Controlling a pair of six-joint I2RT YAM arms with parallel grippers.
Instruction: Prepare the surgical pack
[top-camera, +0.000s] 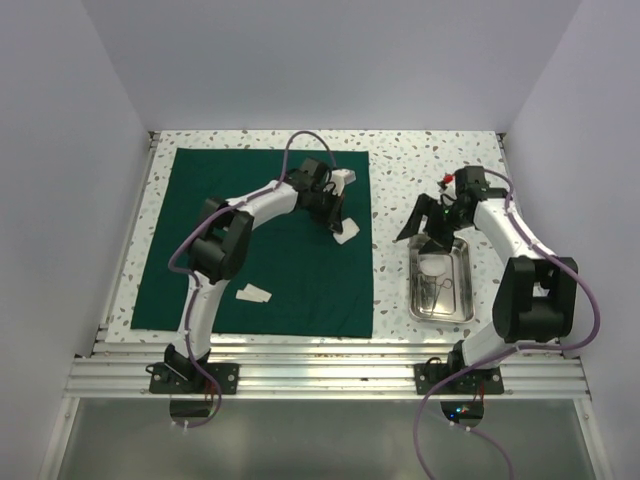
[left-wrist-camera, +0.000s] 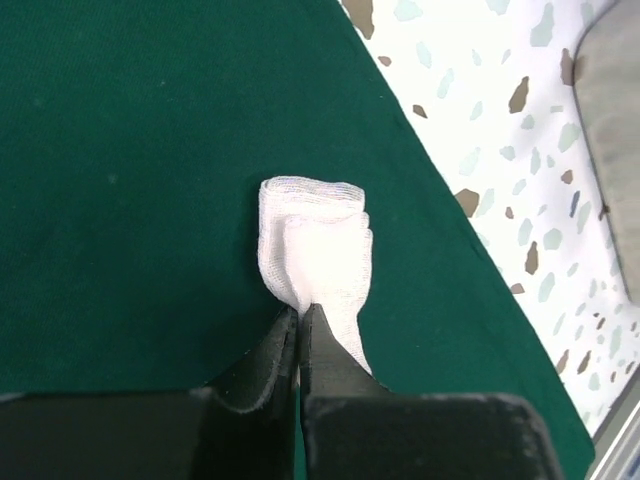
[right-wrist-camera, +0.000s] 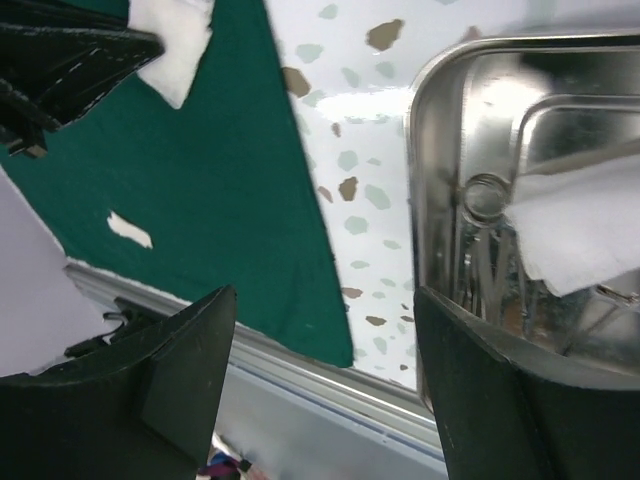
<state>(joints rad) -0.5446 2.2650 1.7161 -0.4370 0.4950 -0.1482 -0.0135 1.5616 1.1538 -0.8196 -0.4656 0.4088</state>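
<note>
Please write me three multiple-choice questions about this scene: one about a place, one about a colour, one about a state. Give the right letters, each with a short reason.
1. Where does the steel tray stand?
A) on the bare table, right of the cloth
B) in the middle of the cloth
C) held in the air

2. What colour is the cloth?
A) white
B) blue
C) dark green

3. The left gripper is:
A) open above the tray
B) shut on a gauze piece
C) out of view

Answers: A, speckled table surrounds the tray; C, the spread sheet is dark green; B, its fingers pinch the white gauze.
</note>
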